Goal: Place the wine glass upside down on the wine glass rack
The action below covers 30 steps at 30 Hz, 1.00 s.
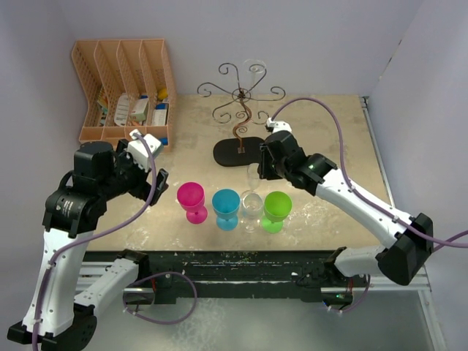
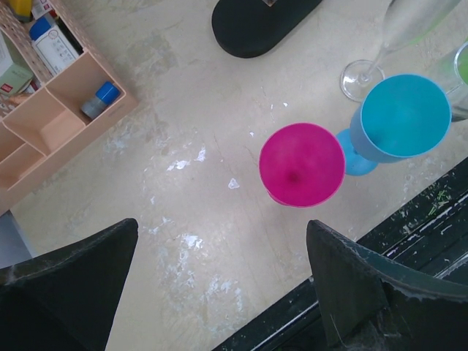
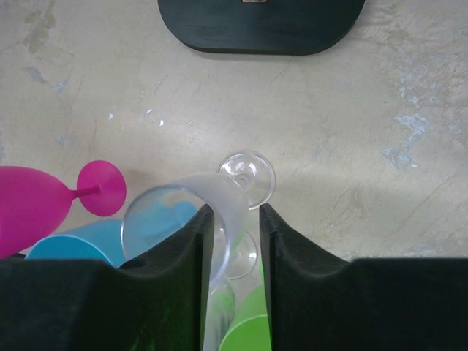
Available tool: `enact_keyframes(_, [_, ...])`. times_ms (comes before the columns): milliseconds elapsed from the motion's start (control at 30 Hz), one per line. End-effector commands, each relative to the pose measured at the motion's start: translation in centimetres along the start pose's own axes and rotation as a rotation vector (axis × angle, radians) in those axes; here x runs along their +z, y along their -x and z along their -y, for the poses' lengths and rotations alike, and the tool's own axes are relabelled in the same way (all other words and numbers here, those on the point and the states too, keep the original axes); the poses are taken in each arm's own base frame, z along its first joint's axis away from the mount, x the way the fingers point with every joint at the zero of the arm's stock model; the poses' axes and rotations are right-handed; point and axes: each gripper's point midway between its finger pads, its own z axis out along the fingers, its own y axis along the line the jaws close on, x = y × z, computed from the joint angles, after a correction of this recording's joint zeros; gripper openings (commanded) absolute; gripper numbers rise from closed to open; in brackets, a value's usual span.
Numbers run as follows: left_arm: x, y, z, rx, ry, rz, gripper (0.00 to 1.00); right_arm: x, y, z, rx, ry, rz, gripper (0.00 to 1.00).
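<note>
Glassware stands in a row near the table's 6 o'clock edge in the top view: 1 pink cup, 1 blue cup, 1 clear glass and 1 green cup. The wine glass stands upright on its foot just at 12 o'clock of that clear glass, touching the tabletop and apart from the wine glass rack. The rack's black oval base lies at 11 o'clock of the wine glass. The right gripper has its 2 fingers drawn in narrowly on either side of one wall of the wine glass bowl. Whether they actually press on it cannot be told from the wrist view. The left gripper is spread wide and grips nothing, hanging over bare tabletop at 9 o'clock of the pink cup. A peach organizer sits at the table's 10 o'clock corner.
</note>
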Motion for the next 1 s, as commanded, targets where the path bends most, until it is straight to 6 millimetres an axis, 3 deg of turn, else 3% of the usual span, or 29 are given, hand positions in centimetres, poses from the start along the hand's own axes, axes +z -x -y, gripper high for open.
enact_keyframes(0, [0.1,0.1,-0.2,-0.018,0.013,0.022,1.00,1.1,-0.8,1.0,-0.004,-0.065,-0.012,0.27])
enact_keyframes(100, [0.3,-0.2,0.0,-0.016,0.007,0.017,1.00,1.6,-1.3,1.4,-0.006,-0.091,-0.031,0.15])
enact_keyframes(367, [0.7,-0.6,0.0,-0.019,0.002,0.006,1.00,2.4,-1.9,1.6,-0.018,-0.134,-0.081,0.21])
enact_keyframes(433, [0.7,-0.6,0.0,-0.020,0.004,0.007,1.00,2.4,-1.7,1.6,-0.016,-0.138,-0.081,0.12])
enact_keyframes(467, [0.7,-0.6,0.0,-0.019,0.003,0.007,1.00,2.2,-1.5,1.6,-0.014,-0.135,-0.075,0.01])
enact_keyframes(500, [0.7,-0.5,0.0,-0.020,0.003,0.008,1.00,1.8,-1.2,1.6,-0.017,-0.134,-0.065,0.00])
enact_keyframes(733, [0.6,0.0,0.3,-0.022,-0.024,0.016,1.00,-3.7,3.5,1.8,0.015,-0.070,0.149,0.00])
enact_keyframes(833, [0.3,1.3,2.1,-0.020,-0.136,0.046,1.00,-7.0,5.3,1.4,0.064,0.017,0.268,0.00])
enact_keyframes(967, [-0.9,3.3,5.0,-0.035,-0.307,0.093,1.00,-10.6,6.3,1.9,0.072,0.068,0.360,0.00])
